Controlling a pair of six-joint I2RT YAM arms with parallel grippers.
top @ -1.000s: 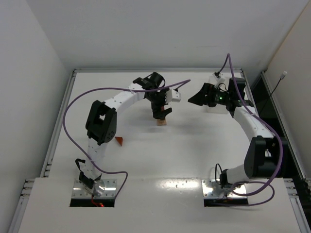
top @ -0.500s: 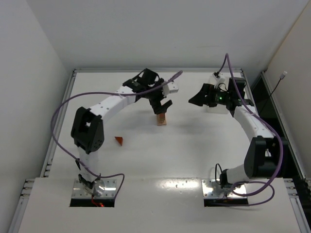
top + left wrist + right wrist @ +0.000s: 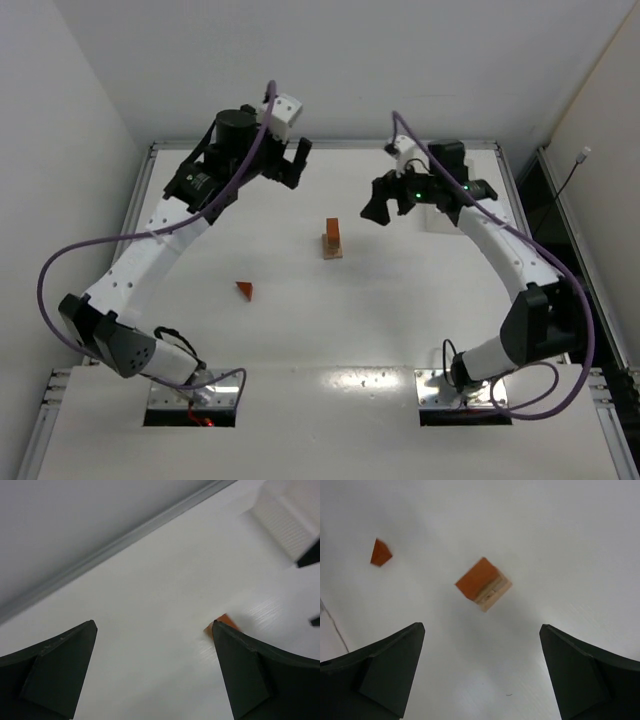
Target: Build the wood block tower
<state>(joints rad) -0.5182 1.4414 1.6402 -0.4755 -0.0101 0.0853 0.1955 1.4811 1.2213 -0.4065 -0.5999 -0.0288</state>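
This is looking like a robotics lab test cell: plain white walls [image 3: 330, 60] are closing in behind the left pincer [image 3: 298, 166] and right pincer [image 3: 372, 198]. An aluminium rail [image 3: 340, 144] is edging the white table [image 3: 400, 300] below them, and purple cables [image 3: 42, 285] are trailing back from both.

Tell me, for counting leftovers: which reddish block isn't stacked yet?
The wedge, lying alone on the table; the other reddish block sits atop the pale stack.

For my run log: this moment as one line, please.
left gripper open, empty | right gripper open, empty | pale wooden block stack with reddish-brown top standing alone | reddish-brown wooden wedge loose
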